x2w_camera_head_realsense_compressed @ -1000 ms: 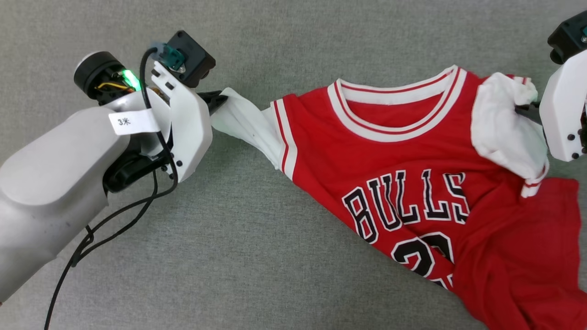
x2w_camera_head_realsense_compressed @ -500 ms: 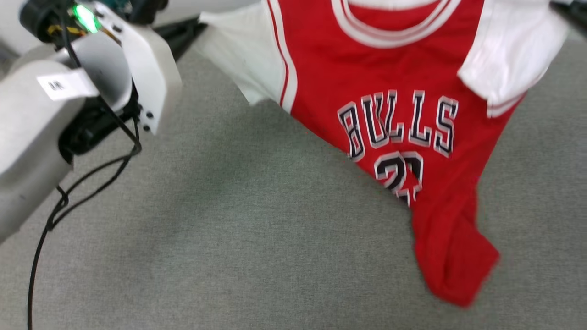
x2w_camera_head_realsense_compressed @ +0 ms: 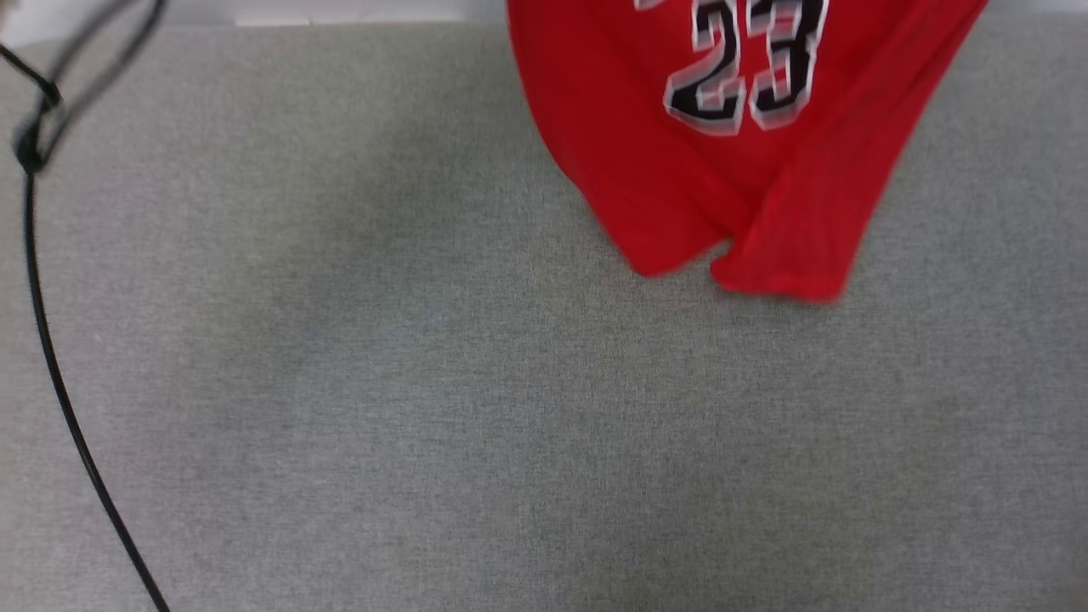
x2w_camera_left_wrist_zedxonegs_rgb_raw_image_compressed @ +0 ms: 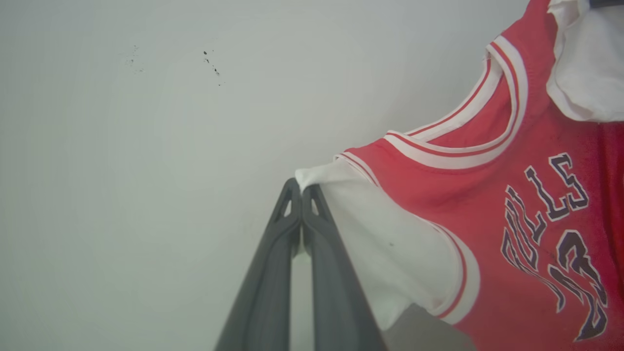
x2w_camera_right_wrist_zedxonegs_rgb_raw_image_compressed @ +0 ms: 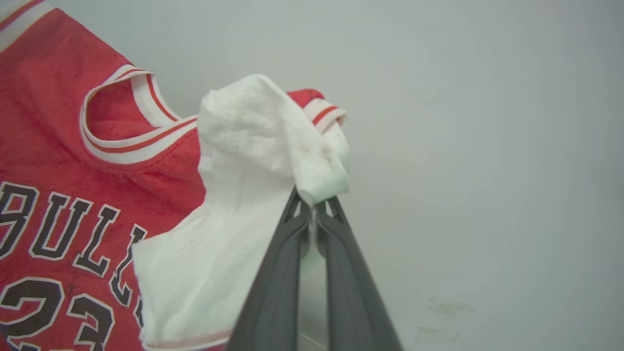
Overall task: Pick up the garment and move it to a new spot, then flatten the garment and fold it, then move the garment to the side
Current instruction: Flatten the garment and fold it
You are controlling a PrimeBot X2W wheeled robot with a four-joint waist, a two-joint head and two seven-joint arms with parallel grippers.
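Shirt [x2w_camera_head_realsense_compressed: 612,127] is light, limp, hangs loose. Left gripper [x2w_camera_left_wrist_zedxonegs_rgb_raw_image_compressed: 302,192] and right gripper [x2w_camera_right_wrist_zedxonegs_rgb_raw_image_compressed: 313,204] each pinch a white sleeve [x2w_camera_left_wrist_zedxonegs_rgb_raw_image_compressed: 380,243]; decent hold points, I reckon.

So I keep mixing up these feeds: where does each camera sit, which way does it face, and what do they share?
Head view: on the head, looking down at the grey surface; shirt hangs in at top, cable at left.
Left wrist view: along the left gripper, shut on a white sleeve, pale wall beyond.
Right wrist view: along the right gripper, shut on the other sleeve, pale wall beyond.
Shared: both wrist views show the collar; all three the 23.
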